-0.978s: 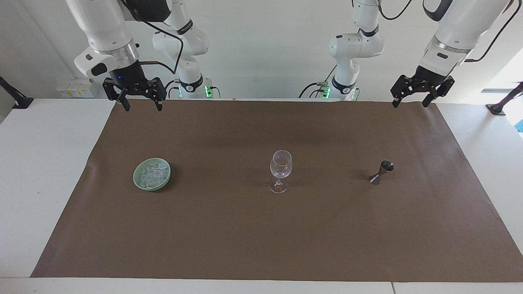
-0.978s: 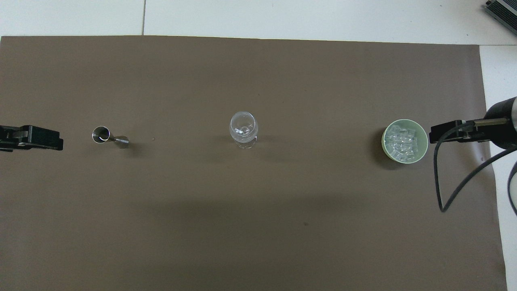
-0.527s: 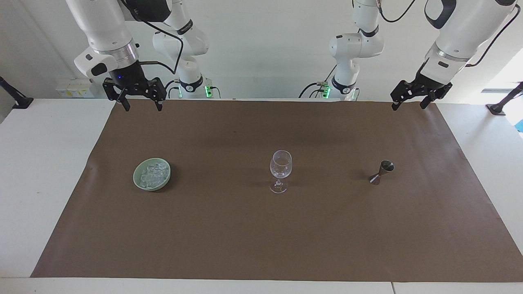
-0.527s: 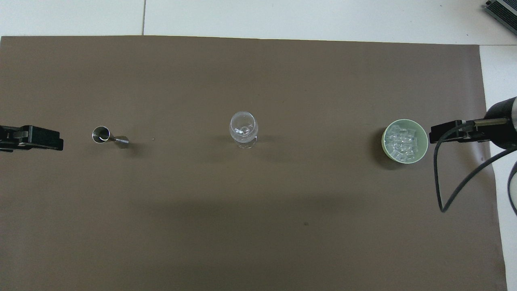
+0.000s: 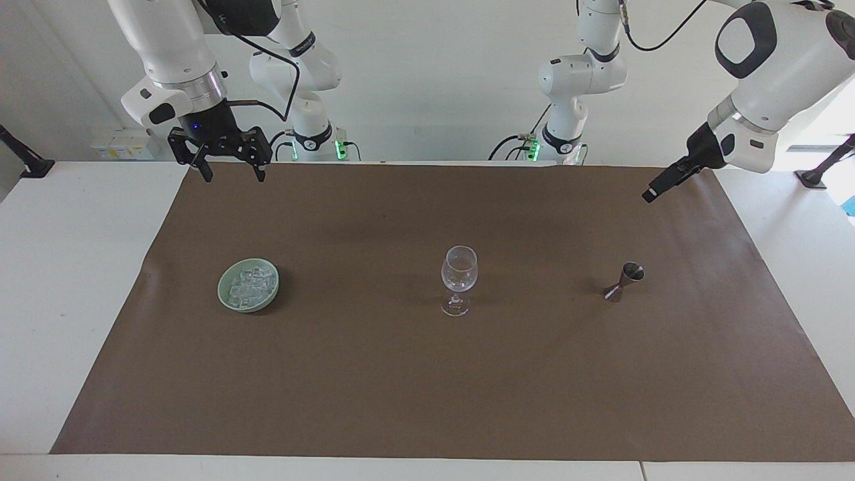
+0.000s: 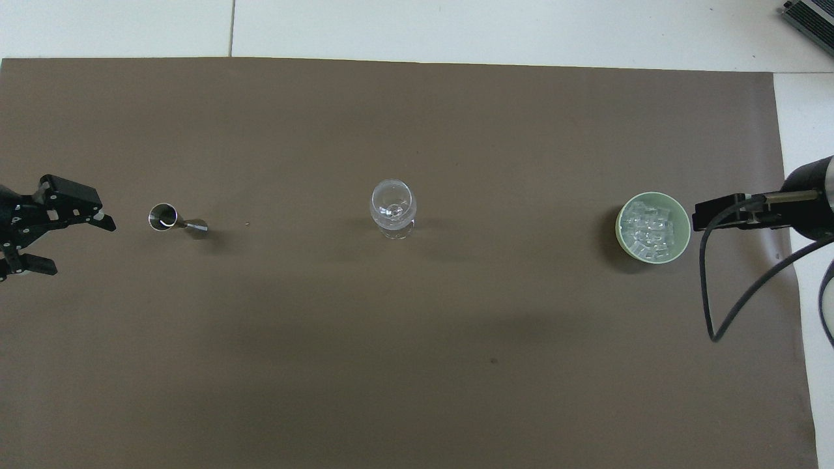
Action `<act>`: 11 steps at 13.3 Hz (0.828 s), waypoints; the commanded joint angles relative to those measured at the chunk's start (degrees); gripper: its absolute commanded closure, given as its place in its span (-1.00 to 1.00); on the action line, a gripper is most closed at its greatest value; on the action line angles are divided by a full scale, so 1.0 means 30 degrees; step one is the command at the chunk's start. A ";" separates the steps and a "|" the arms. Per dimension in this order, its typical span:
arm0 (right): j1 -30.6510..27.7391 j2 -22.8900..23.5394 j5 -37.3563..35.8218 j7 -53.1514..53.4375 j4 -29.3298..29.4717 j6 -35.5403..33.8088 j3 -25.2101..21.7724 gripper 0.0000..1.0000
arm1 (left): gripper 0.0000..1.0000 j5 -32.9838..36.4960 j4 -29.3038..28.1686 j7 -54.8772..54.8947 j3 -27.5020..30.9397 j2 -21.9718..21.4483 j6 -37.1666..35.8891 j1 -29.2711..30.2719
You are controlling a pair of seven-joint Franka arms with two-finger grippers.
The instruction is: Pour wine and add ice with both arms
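Brown paper [image 5: 374,387] is covering your table. Your left gripper [image 6: 45,244] and right gripper [image 5: 230,170] are hanging spread wide, holding nothing. Ice [image 5: 250,284] is sitting in the green bowl [image 5: 225,298], mid-left.

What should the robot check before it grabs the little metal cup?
1. Left gripper open: ok.
2. Left gripper empty, up in the air beside the metal cup: ok.
3. Metal cup standing upright on the brown mat: ok.
4. Wine in the metal cup: cannot tell.
5. Wine glass upright, with bare mat between it and the cup: ok.
6. Ice in the green bowl; right gripper open and waiting above the mat's edge: ok.
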 commanded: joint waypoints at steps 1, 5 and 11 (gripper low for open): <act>-0.0130 -0.0413 -0.0017 -0.0372 -0.0445 0.0020 0.0076 -1.00 | -1.00 -0.0925 -0.1006 -0.2085 -0.0085 -0.0217 0.0077 0.0840; -0.0130 -0.0413 -0.0017 -0.0372 -0.0445 0.0020 0.0076 -1.00 | -1.00 -0.3033 -0.2528 -0.4108 -0.0085 -0.0158 0.1159 0.2332; -0.0131 -0.0413 -0.0017 -0.0372 -0.0445 0.0020 0.0076 -1.00 | -1.00 -0.7074 -0.5312 -0.8066 -0.0085 -0.0217 0.4380 0.4121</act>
